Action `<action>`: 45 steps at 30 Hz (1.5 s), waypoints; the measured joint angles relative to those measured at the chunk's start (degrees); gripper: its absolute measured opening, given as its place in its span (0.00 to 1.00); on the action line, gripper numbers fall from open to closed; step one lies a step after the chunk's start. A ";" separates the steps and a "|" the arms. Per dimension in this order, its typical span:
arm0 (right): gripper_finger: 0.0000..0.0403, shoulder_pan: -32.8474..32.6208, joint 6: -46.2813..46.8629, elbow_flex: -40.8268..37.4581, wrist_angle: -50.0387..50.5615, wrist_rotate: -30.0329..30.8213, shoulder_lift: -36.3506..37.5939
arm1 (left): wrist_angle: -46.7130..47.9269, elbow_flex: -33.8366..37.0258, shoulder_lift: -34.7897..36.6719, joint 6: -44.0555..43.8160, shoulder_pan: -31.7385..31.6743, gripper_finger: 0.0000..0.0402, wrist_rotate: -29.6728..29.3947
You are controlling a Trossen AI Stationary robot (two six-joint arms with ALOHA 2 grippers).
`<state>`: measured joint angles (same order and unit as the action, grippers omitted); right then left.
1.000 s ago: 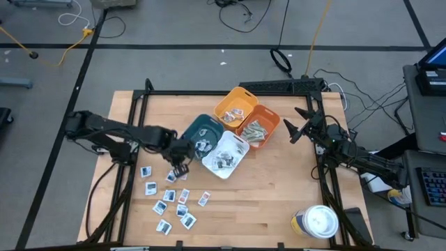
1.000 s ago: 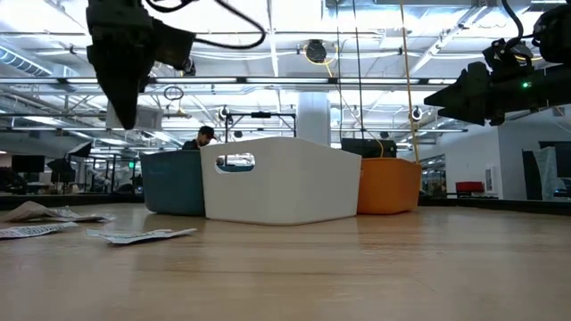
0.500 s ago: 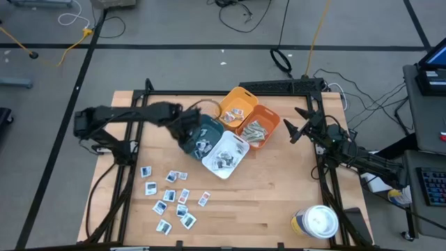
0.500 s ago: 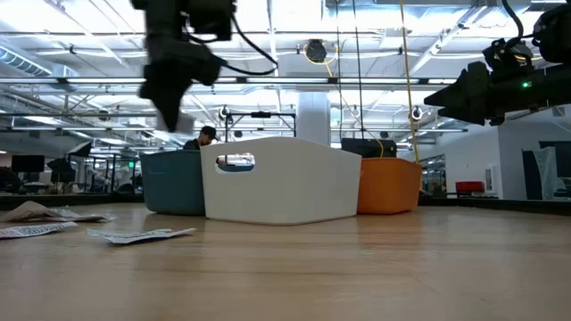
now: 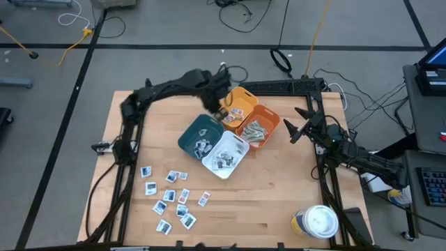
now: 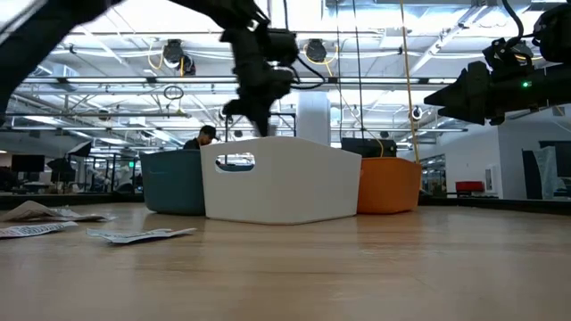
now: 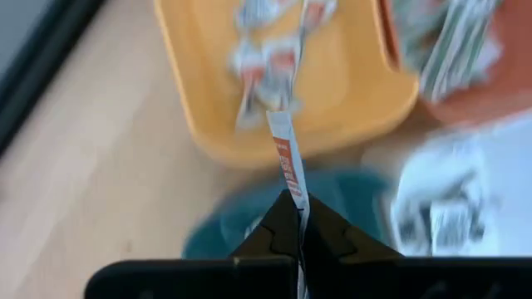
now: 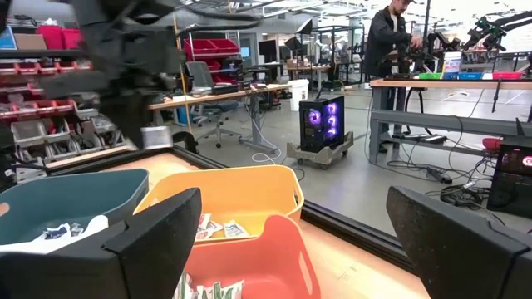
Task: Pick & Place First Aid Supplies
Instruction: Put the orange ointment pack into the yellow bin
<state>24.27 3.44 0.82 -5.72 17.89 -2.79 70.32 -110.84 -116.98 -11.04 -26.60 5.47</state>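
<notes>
My left gripper (image 5: 214,99) hangs over the near-left rim of the yellow bin (image 5: 237,104), shut on a small white packet with a red mark (image 7: 284,158). More such packets lie in the yellow bin (image 7: 266,58). Several loose first aid packets (image 5: 173,199) lie flat on the table's near left. The teal bin (image 5: 198,132), white bin (image 5: 226,153) and orange bin (image 5: 259,125) also hold supplies. My right gripper (image 5: 296,127) waits open at the table's right edge, level, facing the bins. My left gripper pinches one end of the packet (image 7: 293,187) between its two fingertips (image 7: 320,220). The fingers point steeply down from above. The packet sticks out past the tips, lifted clear, between the teal bin and the yellow bin below.
The four bins stand clustered at the table's middle. A round white-lidded tub (image 5: 317,222) stands at the near right corner. Black frame rails (image 5: 132,104) run along the table's sides. A person works at a bench in the room beyond (image 8: 391,41).
My left gripper, shut on the packet throughout, has swung from above the loose packets toward the table's far edge and right, rising a little, passing over the teal bin to the yellow bin's rim.
</notes>
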 joint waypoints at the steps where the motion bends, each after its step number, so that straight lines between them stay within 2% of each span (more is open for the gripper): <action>1: 0.94 0.00 -0.02 0.00 0.02 0.00 -0.02 | 0.21 -3.04 -2.12 0.21 -0.42 0.00 0.12; 6: 0.94 0.01 -0.02 -0.01 0.02 -0.02 -0.01 | -0.15 -14.49 -11.58 0.54 -1.76 0.00 2.10; 10: 0.94 0.00 0.00 -0.01 0.01 -0.01 0.00 | -1.61 -19.01 -16.97 1.98 -1.97 0.00 2.07; 17: 0.94 0.02 -0.02 -0.01 0.01 -0.01 -0.01 | -3.62 -19.39 -21.69 2.16 -1.65 0.00 2.06; 27: 0.94 0.00 0.00 0.00 0.02 -0.02 0.00 | -4.87 -19.39 -22.43 2.04 -1.57 0.03 1.32; 31: 0.94 0.00 -0.02 0.00 0.02 0.00 0.00 | -4.87 -19.39 -22.45 3.68 -1.57 0.15 1.57; 40: 0.94 0.02 -0.02 0.00 0.02 -0.02 -0.01 | -4.02 -19.62 -21.01 6.70 -1.73 0.63 1.96; 45: 0.94 0.02 -0.02 0.00 0.00 0.00 -0.02 | -2.46 -19.87 -17.75 3.98 -2.11 0.78 -0.59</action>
<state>24.29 3.42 0.82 -5.72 17.89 -2.81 67.87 -130.72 -134.74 -7.06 -28.70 4.88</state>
